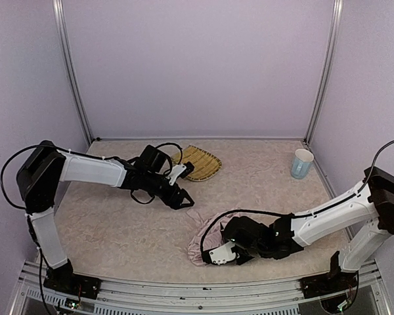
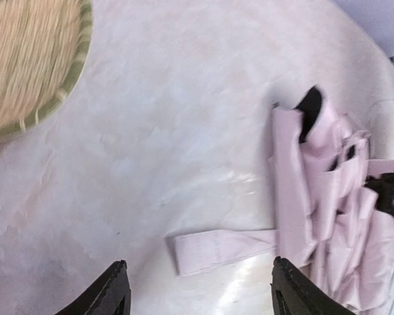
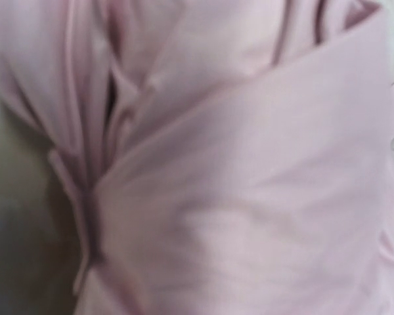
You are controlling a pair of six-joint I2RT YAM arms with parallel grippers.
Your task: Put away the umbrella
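So here's where I'm at: the umbrella [image 1: 197, 244] is lying collapsed on the desk [image 1: 118, 223], near the front edge and a bit right of center. It's just a rumpled bundle of pale pink fabric with some of the black underside peeking through the folds. My right tool [image 1: 214, 253] is parked right on top of that bundle, and its wrist cam is completely filled with pink cloth. I honestly cannot tell whether it's clenched on the fabric or only pressed against it, because the fingers don't show up in that view at all. The left tool [image 2: 200, 290] is released, with both fingertips spread wide and nothing between them. It hangs above bare desk just short of the umbrella's flat pink strap [image 2: 220, 248], which sticks out from the bundle toward it. Up behind the left arm there's the woven tray [image 1: 198, 163] near the back wall, well apart from the umbrella. A pale blue cup [image 1: 302, 163] stands upright off in the back right corner. The right arm's black cable loops over the fabric too.
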